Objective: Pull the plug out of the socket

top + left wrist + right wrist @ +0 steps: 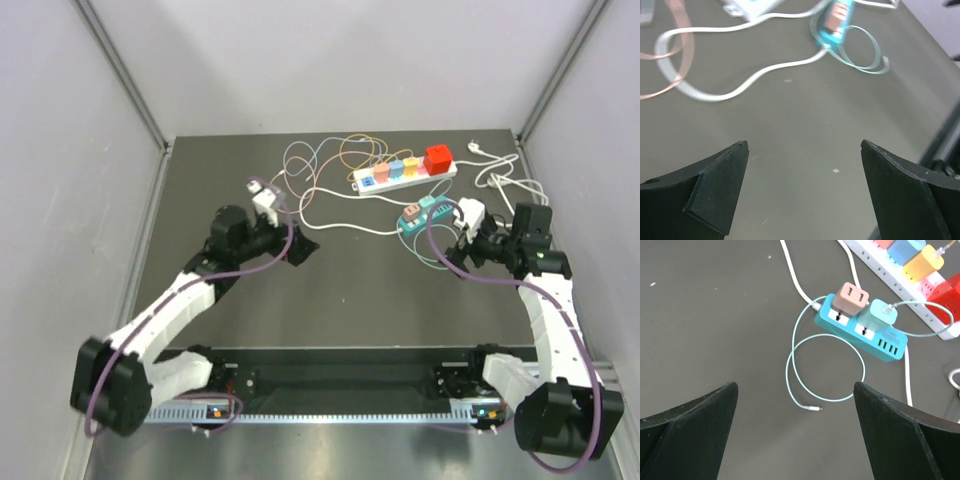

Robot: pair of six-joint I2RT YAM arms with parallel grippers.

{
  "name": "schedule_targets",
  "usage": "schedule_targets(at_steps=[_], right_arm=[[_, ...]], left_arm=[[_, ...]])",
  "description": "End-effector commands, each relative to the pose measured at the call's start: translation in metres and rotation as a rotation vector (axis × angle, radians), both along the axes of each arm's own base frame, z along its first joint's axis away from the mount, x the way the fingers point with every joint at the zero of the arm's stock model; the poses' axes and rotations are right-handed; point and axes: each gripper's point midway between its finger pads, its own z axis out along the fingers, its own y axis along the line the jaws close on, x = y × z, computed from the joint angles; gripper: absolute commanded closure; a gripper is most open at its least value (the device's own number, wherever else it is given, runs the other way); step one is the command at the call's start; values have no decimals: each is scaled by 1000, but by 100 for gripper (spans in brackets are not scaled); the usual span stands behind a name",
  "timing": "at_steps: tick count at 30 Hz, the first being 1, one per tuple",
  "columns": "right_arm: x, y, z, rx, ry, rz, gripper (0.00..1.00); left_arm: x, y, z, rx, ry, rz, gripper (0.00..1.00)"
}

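Observation:
A teal socket strip (420, 215) lies right of centre on the dark table. In the right wrist view the teal strip (860, 331) holds a pink plug (851, 298) and a mint plug (878, 315) with a thin mint cable (826, 367) looped in front of it. My right gripper (795, 385) is open and empty, above the table a little short of the strip; it also shows in the top view (450, 250). My left gripper (303, 248) is open and empty over bare table (804, 145), with the teal strip (837, 20) far ahead.
A white power strip (405, 172) with several coloured plugs, a red one (438, 158) at its right end, lies behind the teal strip. White and coloured cables (320, 170) loop across the back of the table. Grey walls close in both sides.

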Motion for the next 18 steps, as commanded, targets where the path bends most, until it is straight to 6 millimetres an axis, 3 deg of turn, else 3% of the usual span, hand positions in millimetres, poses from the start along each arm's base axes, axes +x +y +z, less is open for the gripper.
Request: schedule_targets(at_steps=[1,5,6,7,8,9,11,12,13,14,15,16,18], right_arm=[[8,-11,7,-16,-21,-44,0],[17,-31,5,-36,16,-159,0],[20,-36,9,-34,14,-184,0],[22,-44,11,-29,13,-219,0],[22,-48,13,-13,20,-243,0],[22,-52,15,-5,21,-259,0],[21,-60,19,24,19,-294,0],[20,-62,19,31,18,-300,0],[19,-66,20,39,20,-314,0],[18,-65,21,50,25,-312,1],[17,-66,21,53,26,-314,0],[17,-68,20,60,34,-319,0],[17,-71,20,67,41,-331,0]], left_arm=[[21,-47,41,-30,-142,-97,1],[34,-108,31,15,-142,-202,2],[41,-122,43,14,-181,-226,2],[49,-137,18,45,-140,-253,3],[50,-152,13,50,-136,-286,3],[64,-167,3,63,-131,-304,4],[75,-184,-5,68,-120,-322,5],[87,-195,10,46,-146,-318,5],[96,-204,-11,64,-109,-313,5],[99,-211,-15,70,-92,-317,5],[108,-222,2,47,-117,-316,5],[112,-231,-15,61,-84,-321,5],[119,-250,-20,71,-78,-323,6]])
